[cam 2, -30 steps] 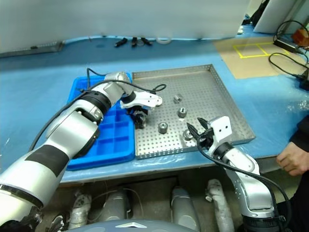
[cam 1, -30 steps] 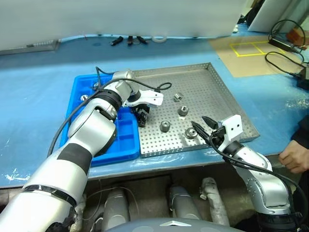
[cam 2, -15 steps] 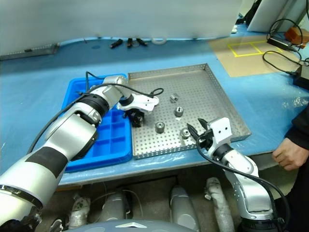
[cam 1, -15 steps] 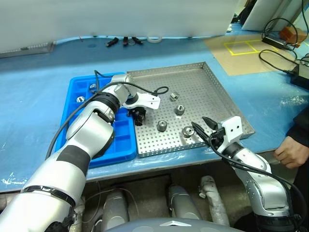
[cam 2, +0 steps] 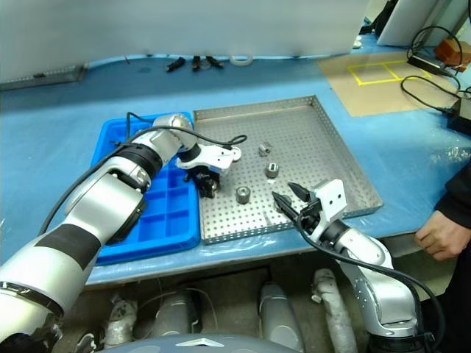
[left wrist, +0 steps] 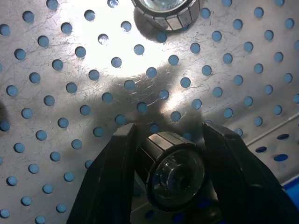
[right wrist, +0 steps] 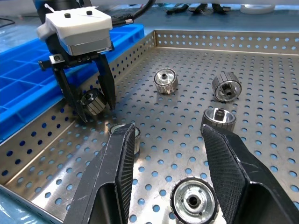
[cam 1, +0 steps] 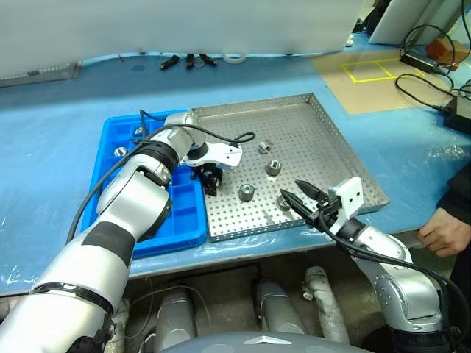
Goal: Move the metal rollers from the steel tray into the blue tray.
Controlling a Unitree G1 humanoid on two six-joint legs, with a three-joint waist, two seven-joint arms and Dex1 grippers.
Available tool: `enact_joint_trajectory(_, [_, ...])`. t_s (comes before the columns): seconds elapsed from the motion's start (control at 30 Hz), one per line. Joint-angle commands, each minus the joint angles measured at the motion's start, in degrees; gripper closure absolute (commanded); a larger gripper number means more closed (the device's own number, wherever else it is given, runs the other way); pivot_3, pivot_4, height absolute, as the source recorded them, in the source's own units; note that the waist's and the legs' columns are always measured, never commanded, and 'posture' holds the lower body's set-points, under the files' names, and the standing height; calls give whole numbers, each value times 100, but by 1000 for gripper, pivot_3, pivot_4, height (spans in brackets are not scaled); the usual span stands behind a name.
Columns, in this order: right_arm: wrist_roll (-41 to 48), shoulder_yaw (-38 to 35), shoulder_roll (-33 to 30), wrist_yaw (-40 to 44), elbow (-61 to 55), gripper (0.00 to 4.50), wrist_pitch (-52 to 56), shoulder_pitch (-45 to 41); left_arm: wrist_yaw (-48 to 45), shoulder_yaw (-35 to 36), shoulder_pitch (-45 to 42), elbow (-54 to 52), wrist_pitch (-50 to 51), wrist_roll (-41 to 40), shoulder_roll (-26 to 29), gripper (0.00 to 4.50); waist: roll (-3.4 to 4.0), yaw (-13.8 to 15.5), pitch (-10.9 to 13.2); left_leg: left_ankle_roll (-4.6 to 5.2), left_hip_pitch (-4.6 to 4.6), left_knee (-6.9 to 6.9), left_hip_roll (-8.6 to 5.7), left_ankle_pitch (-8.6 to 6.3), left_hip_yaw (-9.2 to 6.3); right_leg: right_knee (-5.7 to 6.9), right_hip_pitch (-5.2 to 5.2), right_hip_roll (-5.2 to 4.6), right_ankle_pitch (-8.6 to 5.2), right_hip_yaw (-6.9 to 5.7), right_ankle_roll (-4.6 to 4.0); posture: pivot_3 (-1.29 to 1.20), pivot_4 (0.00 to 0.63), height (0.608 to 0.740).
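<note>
The steel tray (cam 1: 294, 103) lies beside the blue tray (cam 1: 176, 220). My left gripper (cam 1: 210, 182) points down just inside the steel tray's left rim and is shut on a metal roller (left wrist: 175, 170), seen also as the roller (right wrist: 92, 102) in the right wrist view. Four loose rollers (cam 1: 266, 145), (cam 1: 273, 167), (cam 1: 246, 193) lie mid-tray. Another roller (right wrist: 193, 203) sits just below my right gripper (cam 1: 289, 190), which hovers level over the tray's front part, open and holding nothing. Two rollers (cam 1: 120, 151), (cam 1: 140, 132) rest in the blue tray's far compartments.
A person's hand (cam 1: 441, 235) rests at the table's front right edge. Cables and a black box (cam 1: 441, 81) lie at the far right beside a cardboard sheet with yellow tape (cam 1: 372, 73). Small tools and a tape roll (cam 1: 239, 56) lie at the back.
My left gripper has shut on the roller by the steel tray's left rim. The right gripper has edged left over the front roller. The camera shifted slightly.
</note>
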Motion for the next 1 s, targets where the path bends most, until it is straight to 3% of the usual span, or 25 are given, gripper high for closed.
enact_joint_trajectory(0.03, [82,-54,-41,-18,-210,2129,-13,-80,-87,46,-18,66,-24,32,291,2662,0,1,0,2,0,0,0,-1,0,0,0,0,0,0,0,-359,150,740])
enact_joint_trajectory(0.53, [-121,61,28,-184,-48,2129,-141,-165,-761,1007,-534,-339,123,-1161,600,2662,0,162,3,-3,-8,1,-2,2,4,0,-3,-7,0,-4,0,-350,150,740])
enact_joint_trajectory(0.83, [-173,132,60,-189,-10,2129,-171,-244,-763,1600,-619,-596,982,-2099,876,2662,-1,259,5,-5,-13,1,-5,3,9,0,-3,-18,-1,-11,0,-338,150,740])
enact_joint_trajectory(1.0, [129,245,-129,136,-253,2129,90,-431,-763,1575,-373,-1463,1485,-2978,1263,2662,1,297,14,-7,-12,0,-3,4,10,4,-5,-16,-1,-11,0,-316,150,740])
